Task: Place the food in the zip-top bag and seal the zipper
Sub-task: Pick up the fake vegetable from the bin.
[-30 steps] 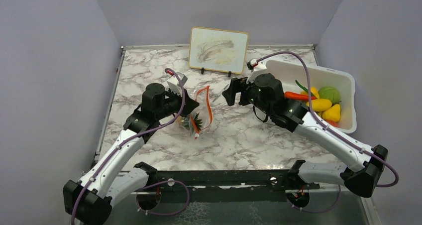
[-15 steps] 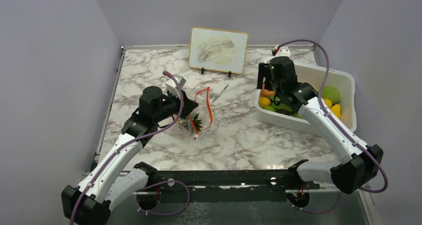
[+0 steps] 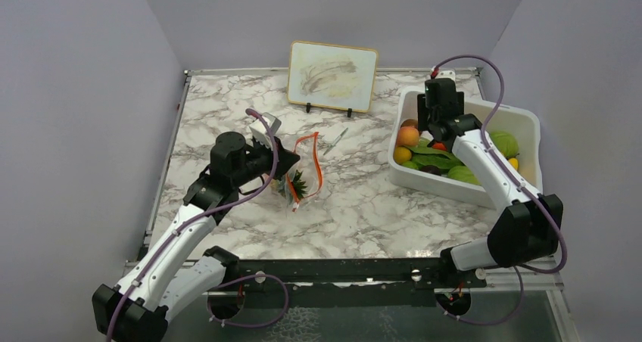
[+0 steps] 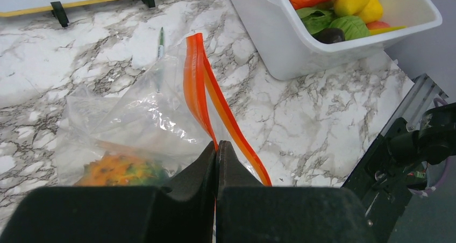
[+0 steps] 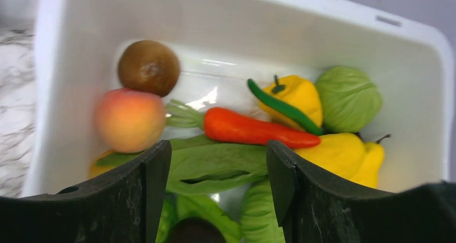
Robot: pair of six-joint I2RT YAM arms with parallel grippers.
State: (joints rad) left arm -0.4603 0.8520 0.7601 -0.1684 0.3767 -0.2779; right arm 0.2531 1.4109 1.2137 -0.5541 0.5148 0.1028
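The clear zip-top bag (image 3: 297, 177) lies at mid-table with its red-orange zipper (image 3: 317, 159) gaping. My left gripper (image 3: 283, 163) is shut on the bag's mouth edge; in the left wrist view the jaws (image 4: 216, 146) pinch one zipper strip (image 4: 194, 81). A spiky orange and green food piece (image 4: 121, 170) shows through the bag (image 4: 134, 114). My right gripper (image 3: 433, 134) hangs open over the food in the white bin (image 3: 484, 107). Its jaws (image 5: 218, 154) straddle a green leaf (image 5: 215, 170), with nothing held. A carrot (image 5: 253, 130), peach (image 5: 129, 119) and yellow pepper (image 5: 298, 95) lie beyond.
A framed board (image 3: 333, 76) stands on a small stand at the back. A thin grey pen (image 3: 336, 140) lies between bag and bin. The bin also holds a brown kiwi (image 5: 149, 67) and green cabbage (image 5: 348, 98). Walls close in the table on three sides.
My right arm swung from beside the bag to over the bin, its jaws narrowing somewhat. The left gripper has stayed on the bag's edge.
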